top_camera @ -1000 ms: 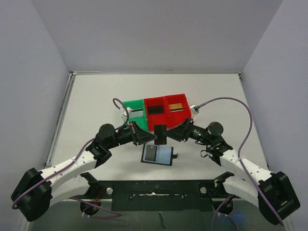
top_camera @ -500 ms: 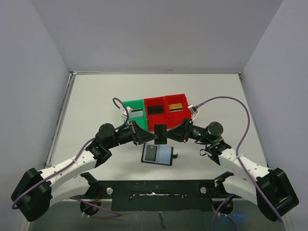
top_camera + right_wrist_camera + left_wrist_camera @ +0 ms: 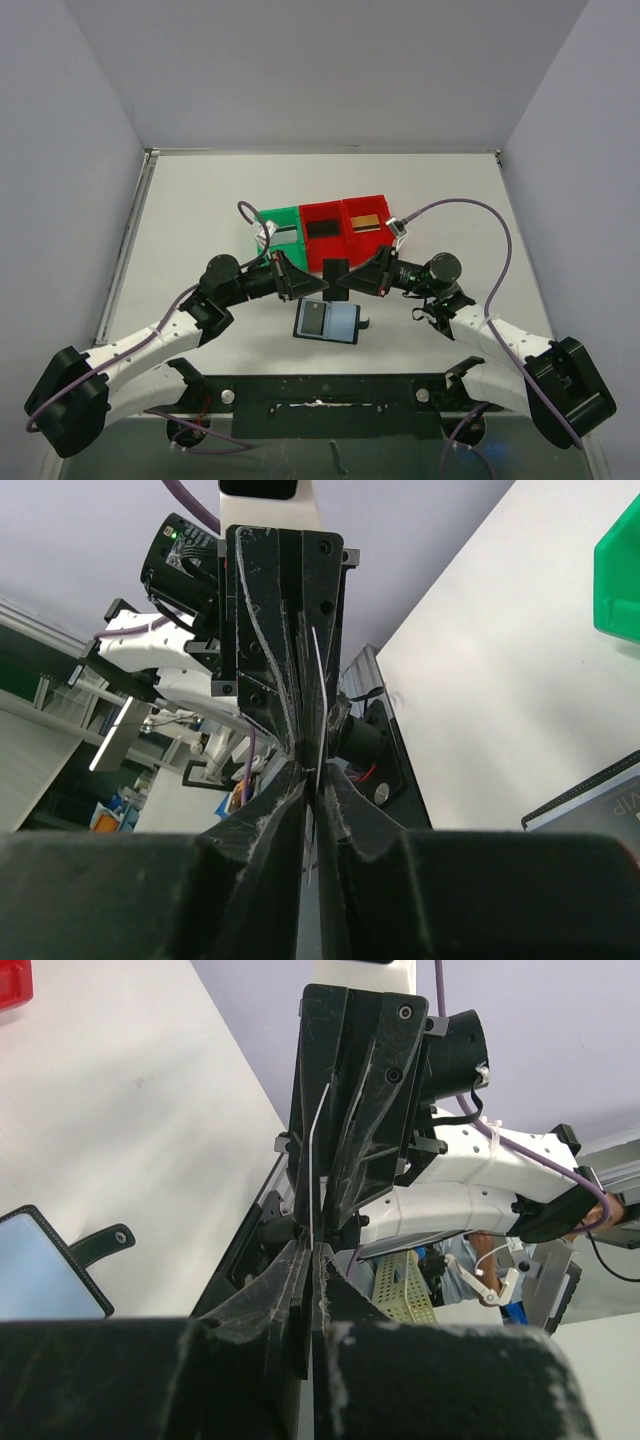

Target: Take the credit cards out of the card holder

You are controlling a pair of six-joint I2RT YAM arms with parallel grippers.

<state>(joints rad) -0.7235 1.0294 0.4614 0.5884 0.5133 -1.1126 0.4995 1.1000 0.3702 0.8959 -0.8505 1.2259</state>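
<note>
The left pincer (image 3: 322,284) is pressed together, pinching one side of a black card (image 3: 336,278) and holding it clear of the bench (image 3: 200,200). From the opposite side the right pincer (image 3: 352,279) sets its fingers on either side of the card's other edge, nearly together. The right wrist view shows the thin edge running between them, but I cannot tell whether the pads bear on it.

The card hangs directly between the two pincers, equally near both and edge-on to each wrist camera. Its long axis lies across the line joining them. This looks like a handover, which would need the right grip firm before the left lets go.

The card holder (image 3: 327,322) lies open on the bench, just nearer the arm bases. Beyond the card stand the red bins (image 3: 362,203), one holding a gold card (image 3: 368,222).
</note>
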